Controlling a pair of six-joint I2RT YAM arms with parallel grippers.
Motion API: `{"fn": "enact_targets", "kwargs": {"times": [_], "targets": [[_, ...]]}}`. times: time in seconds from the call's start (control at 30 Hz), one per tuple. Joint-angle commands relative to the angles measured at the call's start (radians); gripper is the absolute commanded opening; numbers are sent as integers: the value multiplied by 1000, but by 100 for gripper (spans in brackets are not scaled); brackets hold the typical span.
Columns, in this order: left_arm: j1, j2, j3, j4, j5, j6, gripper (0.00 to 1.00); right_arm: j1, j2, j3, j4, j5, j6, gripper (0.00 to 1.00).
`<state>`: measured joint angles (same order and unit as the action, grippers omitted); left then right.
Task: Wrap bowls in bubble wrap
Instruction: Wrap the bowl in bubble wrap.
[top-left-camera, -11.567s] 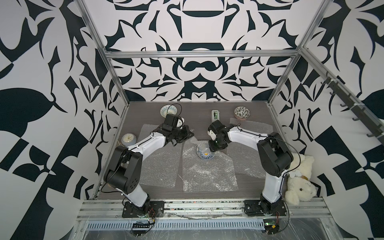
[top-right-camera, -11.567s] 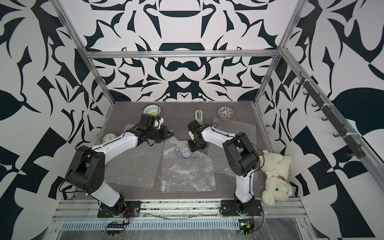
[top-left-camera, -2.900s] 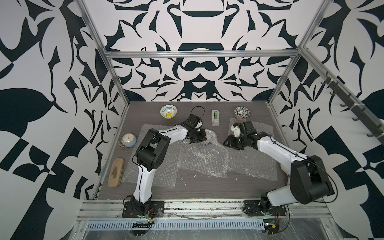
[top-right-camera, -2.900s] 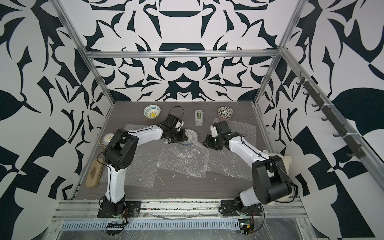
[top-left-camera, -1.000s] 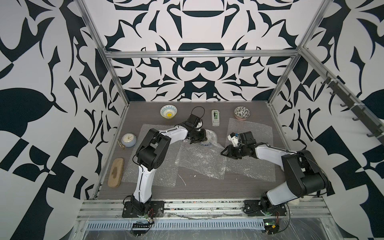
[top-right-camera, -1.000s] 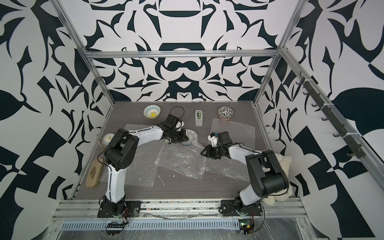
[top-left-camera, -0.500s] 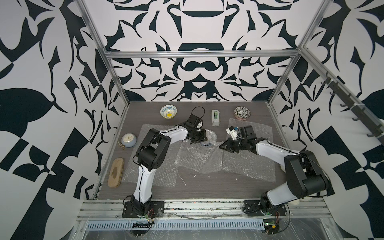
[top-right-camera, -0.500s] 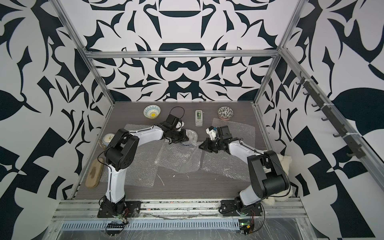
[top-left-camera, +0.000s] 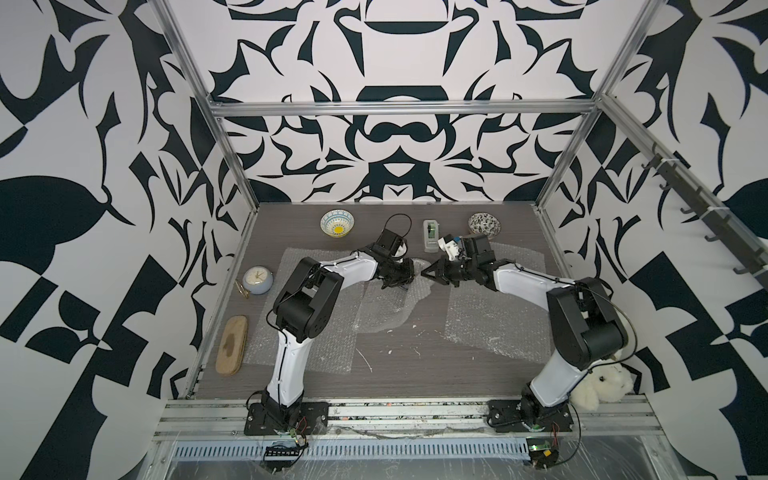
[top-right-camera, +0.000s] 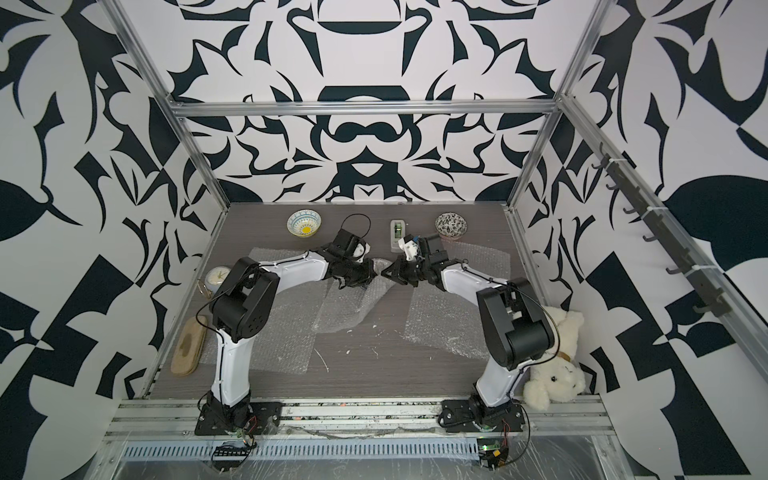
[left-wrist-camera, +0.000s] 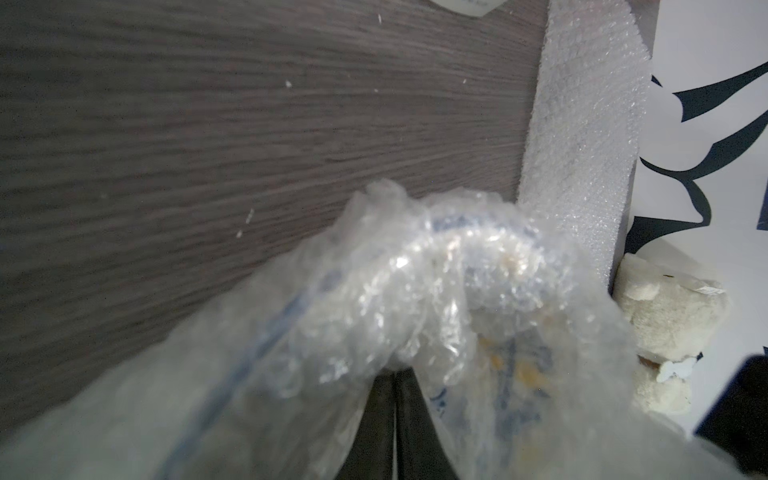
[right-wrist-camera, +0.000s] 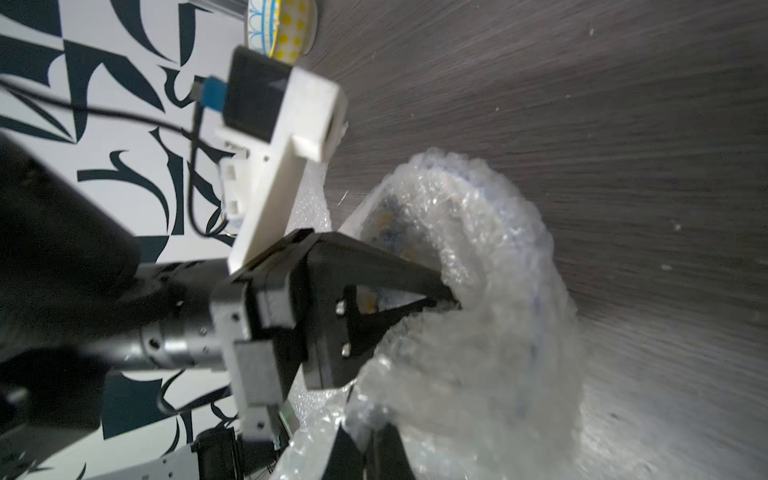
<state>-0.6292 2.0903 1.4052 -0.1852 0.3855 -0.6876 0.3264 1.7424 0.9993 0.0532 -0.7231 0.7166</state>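
Clamps the right gripper (top-left-camera: 424, 274), open a second ago, on a bubble wrap (top-left-camera: 386, 309) flap drawn to the left gripper (top-left-camera: 409, 276), itself pinched shut on the sheet over the blue-and-yellow bowl (right-wrist-camera: 388, 220) mid-table, nearly closing the fold.

This is a robotics lab's test cell: an aluminium frame (top-left-camera: 399, 109) boxes in a wood-grain desk (top-left-camera: 415, 374), and the wall panels (top-left-camera: 399, 54) on every side carry a bold black-and-white print. The left arm (top-left-camera: 291, 357) and right arm (top-left-camera: 552, 382) are bolted to a slotted metal rail (top-left-camera: 407, 415) along the desk's front edge, with a bare circuit board (top-left-camera: 540, 451) and loose wires below it. A plush toy (top-left-camera: 602, 384) and a small clock (top-left-camera: 257, 279) sit at the desk's sides.
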Motion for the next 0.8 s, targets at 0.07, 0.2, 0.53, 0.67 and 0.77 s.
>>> {"fn": "enact_targets", "kwargs": {"times": [0.07, 0.2, 0.53, 0.67, 0.77], "targets": [[-23, 48, 2, -26, 7, -2, 8, 0, 90, 107, 43, 86, 68, 0], [-24, 50, 2, -23, 7, -6, 8, 5, 150, 162, 20, 115, 56, 0], [-15, 13, 8, -8, 21, -32, 9, 45, 265, 311, -298, 252, -128, 0], [10, -58, 11, -21, 8, -54, 15, 54, 277, 344, -370, 294, -173, 0], [40, -117, 2, -39, -2, -71, 19, 63, 287, 382, -428, 316, -208, 0]]}}
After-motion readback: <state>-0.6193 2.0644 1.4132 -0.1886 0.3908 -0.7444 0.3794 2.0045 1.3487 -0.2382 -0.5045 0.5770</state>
